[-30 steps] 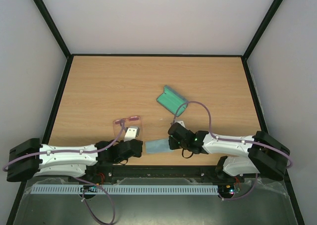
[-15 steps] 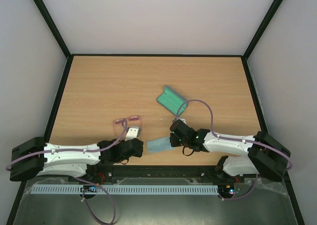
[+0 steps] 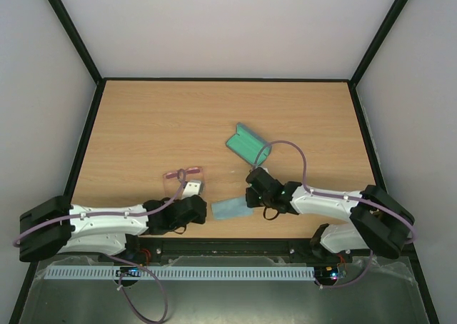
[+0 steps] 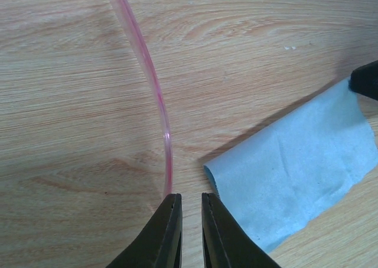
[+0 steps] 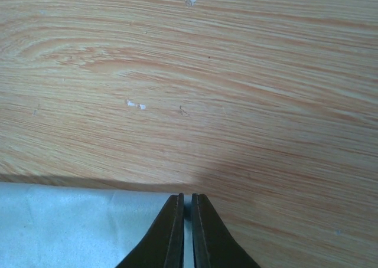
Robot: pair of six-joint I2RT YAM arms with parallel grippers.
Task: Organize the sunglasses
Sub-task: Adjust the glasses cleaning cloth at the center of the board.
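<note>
The sunglasses (image 3: 180,175), with a thin pink frame, lie on the table left of centre. One pink arm (image 4: 155,85) curves down to my left gripper's left fingertip. My left gripper (image 3: 193,188) (image 4: 190,197) is nearly closed, with only a narrow gap and bare wood showing in it. My right gripper (image 3: 250,197) (image 5: 186,197) is shut on the right edge of the light blue cloth (image 3: 227,210) (image 4: 295,167) (image 5: 71,226). It holds that edge slightly off the table.
The green case (image 3: 246,143) lies open behind the right gripper, near the table's middle. Black rails edge the wooden table (image 3: 143,117), and both arm bases sit at the near edge.
My right gripper has moved a little back and right with the cloth edge. My left gripper has moved slightly forward toward the sunglasses, which have stayed in place.
</note>
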